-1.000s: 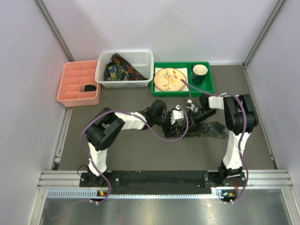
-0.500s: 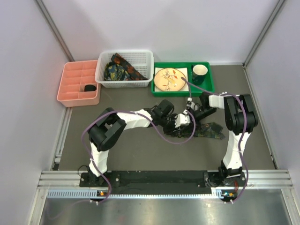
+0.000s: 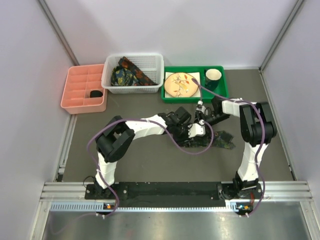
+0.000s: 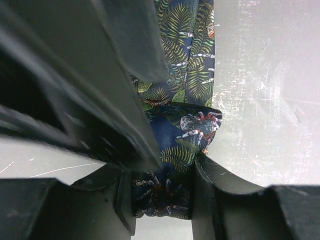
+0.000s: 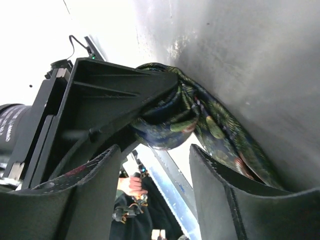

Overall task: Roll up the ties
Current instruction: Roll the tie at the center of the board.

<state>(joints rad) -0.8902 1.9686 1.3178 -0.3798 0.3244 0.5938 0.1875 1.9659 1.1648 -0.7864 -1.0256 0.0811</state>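
A dark tie with green fern and red print lies on the grey table, partly rolled at its left end. In the left wrist view the rolled part sits between my left gripper's jaws, which are shut on it, while the flat length runs away over the table. My left gripper meets my right gripper at the table's middle. In the right wrist view my right gripper stands open just short of the roll, with nothing between its fingers.
A white basket at the back holds more patterned ties. To its left stands a pink divided tray. A green tray at the back right carries a plate and a dark cup. Purple cables loop off both arms.
My right gripper has opened and let go of the roll. My left gripper has moved right and closed on the roll. The tie's loose length on the table is shorter.
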